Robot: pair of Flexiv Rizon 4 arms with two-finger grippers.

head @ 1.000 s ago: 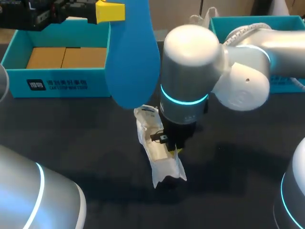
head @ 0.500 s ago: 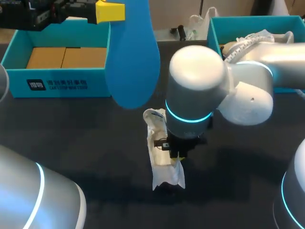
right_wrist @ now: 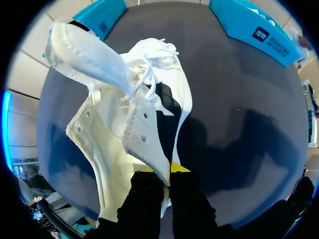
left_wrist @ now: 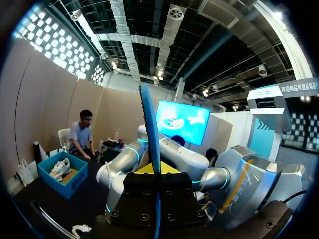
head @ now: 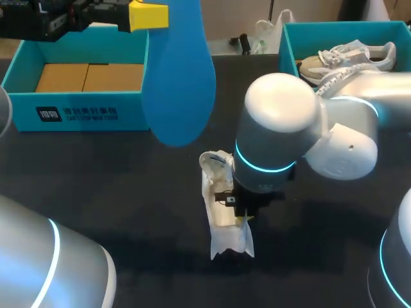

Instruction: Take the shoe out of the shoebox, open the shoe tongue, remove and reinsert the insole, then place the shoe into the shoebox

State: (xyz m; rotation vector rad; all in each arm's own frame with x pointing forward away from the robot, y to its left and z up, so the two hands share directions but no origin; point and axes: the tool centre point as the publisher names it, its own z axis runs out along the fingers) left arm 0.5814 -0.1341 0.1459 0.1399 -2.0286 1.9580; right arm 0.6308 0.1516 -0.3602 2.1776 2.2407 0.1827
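A white high-top shoe (head: 220, 206) lies on the dark table (head: 115, 192), its tongue (right_wrist: 84, 55) folded open. My right gripper (head: 244, 217) is shut on the shoe's eyelet flap (right_wrist: 144, 134), which runs down between the black fingers (right_wrist: 167, 179). Up at the back left, my left gripper (head: 153, 16) holds the blue insole (head: 180, 77) well above the table. Seen edge-on, the insole (left_wrist: 149, 124) stands out of the left gripper (left_wrist: 157, 172), which is shut on it. The teal shoebox (head: 77, 109) sits at the back left, with only brown cardboard inside.
A second teal box (head: 289, 45) at the back right holds another pale shoe (head: 347, 56). My right arm's large joint (head: 279, 122) hangs over the shoe. Bare table lies in front and to the left of the shoe.
My right arm has shifted right and slightly toward the front, dragging the shoe along. This uncovered the shoe in the back right box. The left arm and insole stayed put.
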